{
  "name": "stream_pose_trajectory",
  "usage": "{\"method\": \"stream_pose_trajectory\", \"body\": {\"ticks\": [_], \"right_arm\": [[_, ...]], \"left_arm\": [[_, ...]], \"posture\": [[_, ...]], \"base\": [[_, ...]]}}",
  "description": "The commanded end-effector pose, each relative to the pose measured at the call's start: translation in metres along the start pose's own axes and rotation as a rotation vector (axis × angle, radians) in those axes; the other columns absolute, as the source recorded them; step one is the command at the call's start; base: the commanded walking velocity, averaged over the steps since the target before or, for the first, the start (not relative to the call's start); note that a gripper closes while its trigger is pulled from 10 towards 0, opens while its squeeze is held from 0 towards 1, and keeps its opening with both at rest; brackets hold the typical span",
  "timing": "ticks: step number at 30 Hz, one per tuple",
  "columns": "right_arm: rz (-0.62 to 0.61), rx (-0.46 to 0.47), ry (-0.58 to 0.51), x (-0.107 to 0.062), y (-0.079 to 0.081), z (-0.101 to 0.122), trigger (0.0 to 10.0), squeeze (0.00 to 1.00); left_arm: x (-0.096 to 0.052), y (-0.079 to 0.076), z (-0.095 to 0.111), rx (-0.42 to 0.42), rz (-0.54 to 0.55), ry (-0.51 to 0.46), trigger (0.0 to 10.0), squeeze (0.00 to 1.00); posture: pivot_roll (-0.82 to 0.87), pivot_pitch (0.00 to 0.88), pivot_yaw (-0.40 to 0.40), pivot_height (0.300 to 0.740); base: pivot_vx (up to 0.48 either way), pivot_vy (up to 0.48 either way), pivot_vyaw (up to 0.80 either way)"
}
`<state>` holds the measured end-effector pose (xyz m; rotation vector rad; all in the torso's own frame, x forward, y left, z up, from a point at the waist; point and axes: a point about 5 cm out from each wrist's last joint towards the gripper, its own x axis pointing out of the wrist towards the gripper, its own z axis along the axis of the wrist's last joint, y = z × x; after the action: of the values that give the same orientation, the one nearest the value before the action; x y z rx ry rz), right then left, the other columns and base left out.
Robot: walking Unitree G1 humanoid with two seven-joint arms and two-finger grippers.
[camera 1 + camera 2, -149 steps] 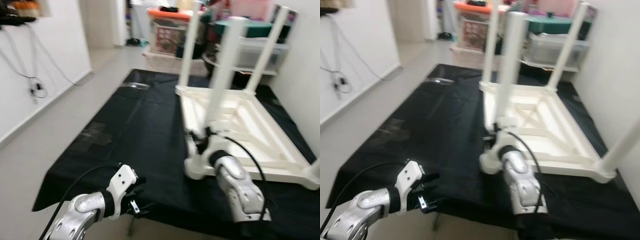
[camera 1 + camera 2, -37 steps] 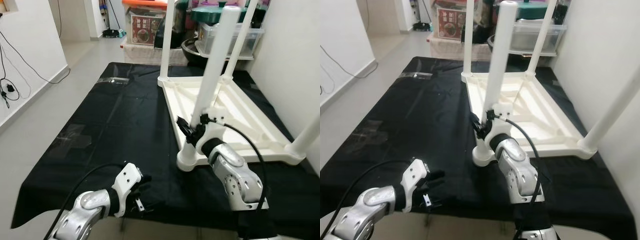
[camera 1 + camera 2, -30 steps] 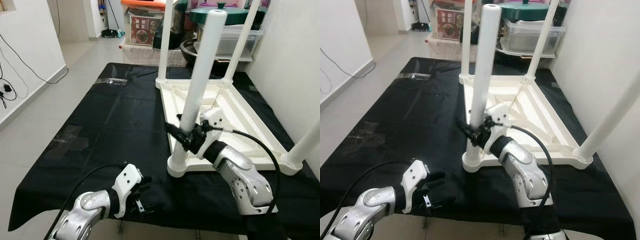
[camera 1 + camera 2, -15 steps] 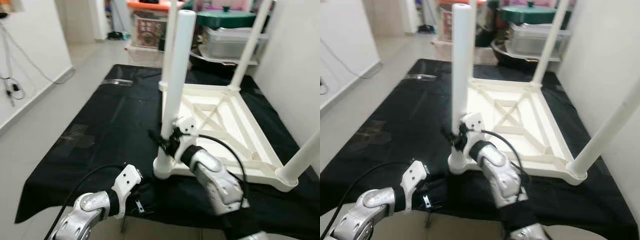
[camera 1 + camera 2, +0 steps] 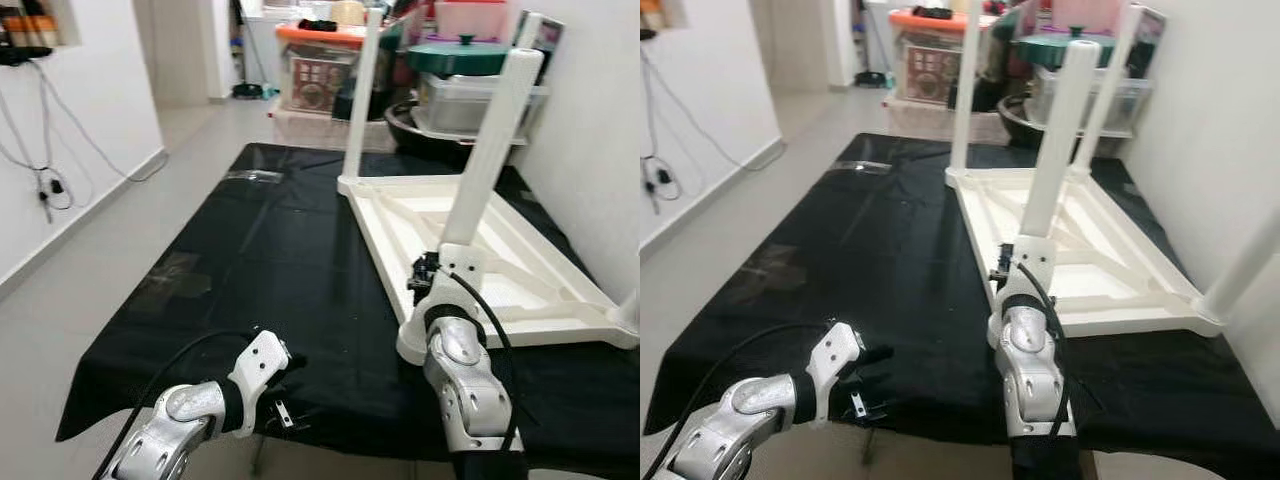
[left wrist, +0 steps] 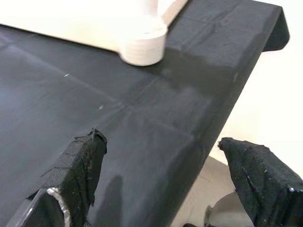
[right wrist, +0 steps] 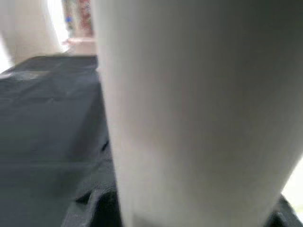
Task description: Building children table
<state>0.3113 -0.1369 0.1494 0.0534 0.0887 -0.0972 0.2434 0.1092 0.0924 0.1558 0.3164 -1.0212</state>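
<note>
The right gripper (image 5: 425, 275) clasps the white table leg (image 5: 488, 150) at the tabletop's near corner; the left gripper (image 6: 161, 179) hovers spread.

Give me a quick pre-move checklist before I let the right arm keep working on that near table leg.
1. Right gripper on the near leg, low down: ok; whether the fingers are clamped: cannot tell.
2. Near leg standing in its corner socket: ok; fully seated: cannot tell.
3. Upside-down white tabletop lying flat on the black sheet: ok.
4. Far legs upright: ok.
5. Left gripper open, at the sheet's near edge, apart from the table: ok.
6. Right arm's cable free of the leg: cannot tell.
</note>
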Motion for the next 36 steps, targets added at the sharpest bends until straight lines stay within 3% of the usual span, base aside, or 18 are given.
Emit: {"method": "stream_pose_trajectory", "body": {"ticks": [1,3,4,5,7,9,11,17,19,20,21,22,23,24,25,31,34,36], "right_arm": [[0.065,0.021,0.033,0.004,0.002,-0.004,10.0,1.00],[0.119,0.024,0.008,0.007,0.002,0.007,10.0,1.00],[0.158,0.027,-0.005,0.009,0.002,0.012,10.0,0.27],[0.259,0.054,-0.035,0.009,0.004,0.021,10.0,0.00],[0.474,0.080,-0.097,0.003,0.008,0.034,10.0,0.00],[0.569,0.080,-0.123,-0.001,0.009,0.038,10.0,0.00],[0.879,0.016,-0.137,-0.020,0.012,0.037,10.0,0.00],[1.034,-0.064,-0.040,-0.032,0.019,0.011,10.0,0.00],[1.041,-0.089,0.006,-0.034,0.025,-0.004,6.5,0.00],[1.041,-0.089,0.006,-0.034,0.025,-0.004,6.5,0.00],[1.020,-0.101,0.024,-0.032,0.026,-0.009,4.9,0.00],[0.938,-0.121,0.059,-0.025,0.024,-0.017,0.0,0.00],[0.938,-0.121,0.059,-0.025,0.024,-0.017,0.0,0.00],[0.726,-0.116,0.117,-0.010,0.015,-0.028,0.0,0.00],[0.644,-0.101,0.137,-0.005,0.011,-0.030,0.0,0.00],[0.337,-0.088,0.189,0.008,-0.009,-0.035,0.0,0.00],[-0.247,-0.032,0.233,0.007,-0.051,-0.039,0.0,0.00],[-0.328,-0.033,0.227,0.002,-0.053,-0.039,0.0,0.00]], "left_arm": [[0.000,0.000,-0.002,-0.006,-0.001,-0.001,10.0,0.00],[-0.001,0.001,-0.002,-0.007,0.001,-0.003,10.0,0.00],[-0.001,0.001,-0.002,-0.007,0.002,-0.003,10.0,0.00],[-0.002,0.002,-0.002,-0.007,0.005,-0.004,10.0,0.00],[-0.003,0.003,-0.002,-0.009,0.010,-0.005,10.0,0.00],[-0.004,0.003,-0.002,-0.010,0.012,-0.005,10.0,0.00],[-0.004,0.002,-0.004,-0.012,0.009,-0.003,10.0,0.00],[-0.003,0.002,-0.002,-0.012,0.012,-0.007,10.0,0.00],[-0.003,0.003,-0.002,-0.008,0.018,-0.007,10.0,0.00],[-0.003,0.003,-0.002,-0.008,0.018,-0.007,10.0,0.00],[-0.003,0.003,-0.002,-0.008,0.019,-0.007,10.0,0.00],[-0.004,0.003,-0.002,-0.009,0.021,-0.005,10.0,0.00],[-0.004,0.003,-0.002,-0.009,0.021,-0.005,10.0,0.00],[-0.007,0.001,-0.004,-0.014,0.020,-0.002,10.0,0.00],[-0.008,0.000,-0.005,-0.015,0.020,0.000,10.0,0.00],[-0.008,0.000,-0.006,-0.015,0.020,0.007,10.0,0.00],[-0.003,0.001,-0.003,-0.009,0.016,-0.001,10.0,0.00],[-0.002,0.000,-0.002,-0.008,0.016,-0.003,10.0,0.00]], "posture": [[0.10,0.000,-0.077,0.740],[0.10,0.000,-0.080,0.740],[0.10,0.000,-0.080,0.740],[0.10,0.000,-0.086,0.740],[0.10,0.000,-0.086,0.740],[0.10,0.000,-0.086,0.740],[0.10,0.000,-0.087,0.740],[0.10,0.000,-0.095,0.740],[0.11,0.000,-0.095,0.740],[0.11,0.000,-0.095,0.740],[0.11,0.000,-0.093,0.740],[0.11,0.000,-0.093,0.740],[0.11,0.000,-0.093,0.740],[0.11,0.000,-0.090,0.740],[0.11,0.000,-0.090,0.740],[0.10,0.000,-0.082,0.740],[0.10,0.000,-0.081,0.740],[0.10,0.000,-0.084,0.740]], "base": [[0.000,0.000,0.00],[0.000,0.000,0.00],[0.000,0.000,0.00],[0.000,0.000,0.00],[0.000,0.000,0.00],[0.000,0.000,0.00],[0.000,0.000,0.00],[0.000,0.000,0.00],[0.000,0.000,0.00],[0.000,0.000,0.00],[0.000,0.000,0.00],[0.000,0.000,0.00],[0.000,0.000,0.00],[0.000,0.000,0.00],[0.000,0.000,0.00],[0.000,0.000,0.00],[0.000,0.000,0.00],[0.000,0.000,0.00]]}}
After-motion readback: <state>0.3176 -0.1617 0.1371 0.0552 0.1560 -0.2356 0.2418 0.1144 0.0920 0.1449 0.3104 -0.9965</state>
